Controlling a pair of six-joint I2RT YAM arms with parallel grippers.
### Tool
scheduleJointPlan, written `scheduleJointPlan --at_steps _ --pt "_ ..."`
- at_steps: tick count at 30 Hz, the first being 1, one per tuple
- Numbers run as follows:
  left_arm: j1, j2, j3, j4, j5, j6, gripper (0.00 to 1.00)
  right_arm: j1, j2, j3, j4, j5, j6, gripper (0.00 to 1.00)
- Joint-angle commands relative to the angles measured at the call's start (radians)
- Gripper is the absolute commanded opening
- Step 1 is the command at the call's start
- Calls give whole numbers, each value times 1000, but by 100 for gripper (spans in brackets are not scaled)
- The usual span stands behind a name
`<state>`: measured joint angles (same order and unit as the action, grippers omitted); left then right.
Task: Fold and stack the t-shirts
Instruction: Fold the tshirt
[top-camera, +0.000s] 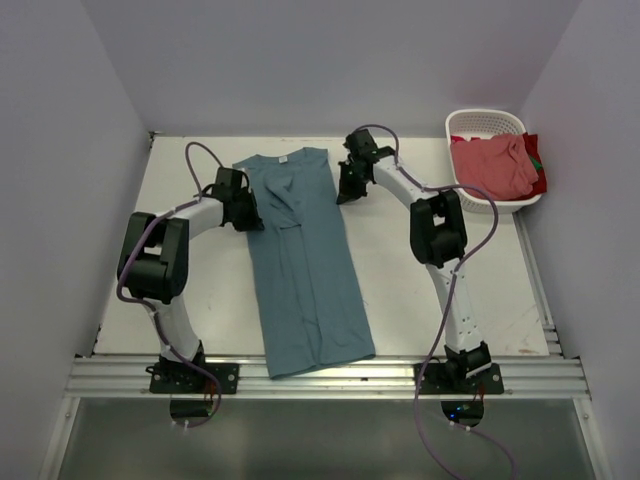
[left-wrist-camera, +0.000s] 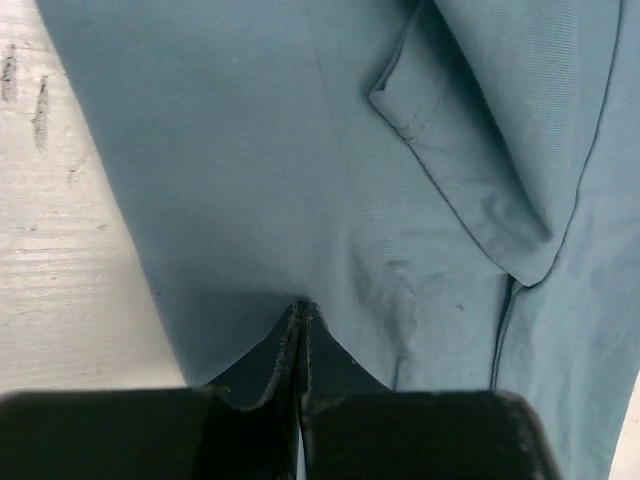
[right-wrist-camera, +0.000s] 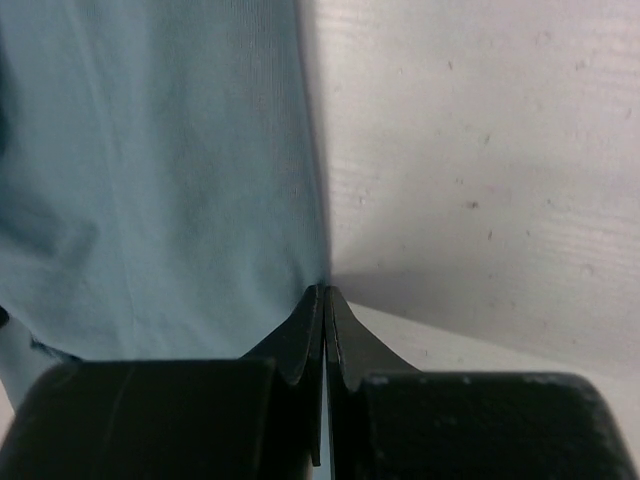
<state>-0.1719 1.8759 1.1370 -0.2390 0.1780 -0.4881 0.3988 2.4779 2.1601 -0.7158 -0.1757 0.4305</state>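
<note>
Lengthwise down the middle of the table (top-camera: 430, 300), the teal-blue t-shirt (top-camera: 305, 270) is laid out flat as a long, narrow strip. Its collar is turned to the far end, where a small white neck label (top-camera: 283, 158) can be seen, and its hem is brought over the near edge of the table, between the two arm bases. In the left wrist view a sleeve (left-wrist-camera: 470, 170) is seen folded inward onto the body of the shirt.

The left gripper (top-camera: 247, 212) is lowered at the shirt's left edge, near the collar end. Its fingers (left-wrist-camera: 285, 350) are pressed together, with the tips set over the cloth just inside that edge. Whether any cloth is caught between them cannot be told.

The right gripper (top-camera: 345, 190) is placed at the shirt's right edge, also near the collar end. Its fingers (right-wrist-camera: 345, 340) are likewise closed against each other, with the tips right at the line where the cloth meets the bare table. No cloth can be made out between them.

The salmon pink-red t-shirt (top-camera: 490, 165) is bunched up in the white basket (top-camera: 487, 118), which is set at the far right corner of the table, well apart from the teal-blue t-shirt.
</note>
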Motion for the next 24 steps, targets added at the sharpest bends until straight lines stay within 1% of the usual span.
scheduleJointPlan --at_steps 1,6,9,13,17,19,24 --pt "-15 -15 30 50 -3 6 0 5 -140 -54 98 -34 -27 0" --pt "-20 -41 29 64 5 20 0 6 -166 -72 141 -103 -29 0" --pt "-21 -3 66 37 -3 31 0 14 -172 -103 188 -149 -23 0" --pt "-21 34 96 35 -14 22 0 14 -99 -54 170 -218 3 0" --pt "-21 58 113 29 -17 11 0 14 -27 -55 171 -287 24 0" --pt "-21 60 113 33 -17 11 0 14 -27 -86 179 -282 27 0" --pt "-23 104 144 26 -8 16 0 12 -25 -106 148 -188 22 0"
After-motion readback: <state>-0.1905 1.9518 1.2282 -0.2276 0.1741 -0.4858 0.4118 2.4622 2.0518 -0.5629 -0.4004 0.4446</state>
